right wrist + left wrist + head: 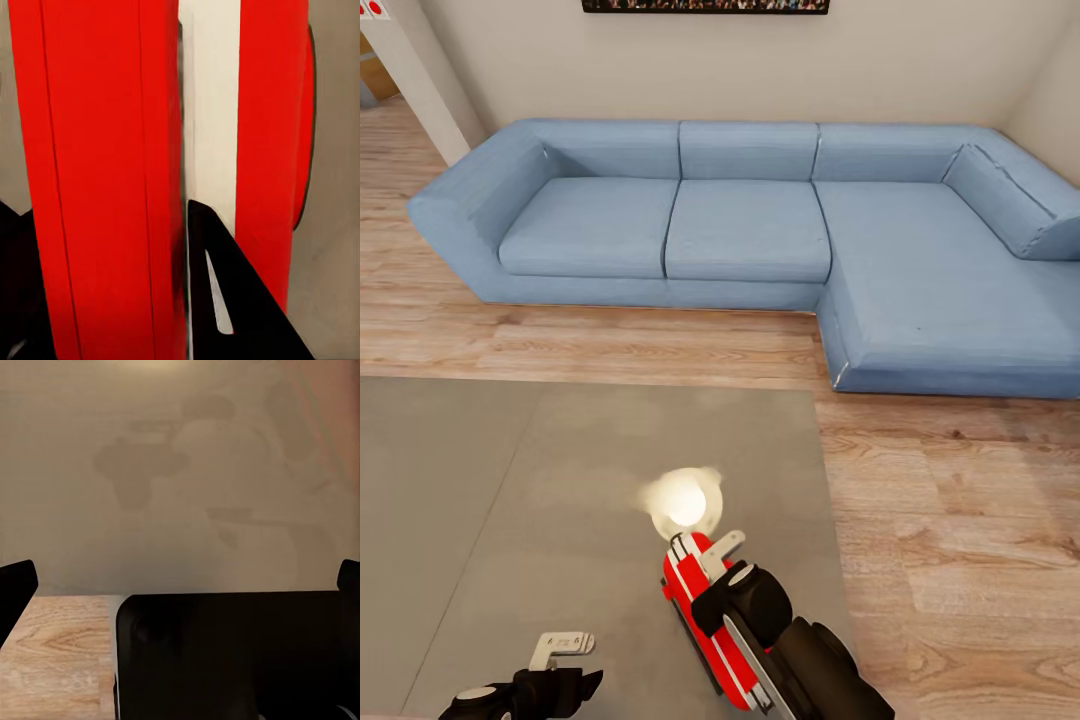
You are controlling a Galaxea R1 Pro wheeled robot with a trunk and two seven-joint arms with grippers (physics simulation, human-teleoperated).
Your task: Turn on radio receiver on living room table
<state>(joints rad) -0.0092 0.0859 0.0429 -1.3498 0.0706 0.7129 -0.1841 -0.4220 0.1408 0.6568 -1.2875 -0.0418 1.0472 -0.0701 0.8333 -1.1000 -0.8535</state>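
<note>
The red radio receiver (705,615) with white stripes is held over the grey table (560,480) near its front right part. My right gripper (710,562) is closed on it, and the arm hides the radio's near end. In the right wrist view the radio's red and white case (97,112) is very close, and the dark fingertips (225,285) stand on either side of it, so the gripper (101,210) holds it. My left gripper (565,648) hovers open over the table's front edge. The left wrist view has its fingertips (16,585) far apart above the table (187,472).
A blue L-shaped sofa (760,230) stands beyond the table against the beige wall, under a crowd photo (705,5). Light wood floor (960,540) runs between sofa and table and along the table's right side. A bright lamp reflection (682,500) glares just beyond the radio.
</note>
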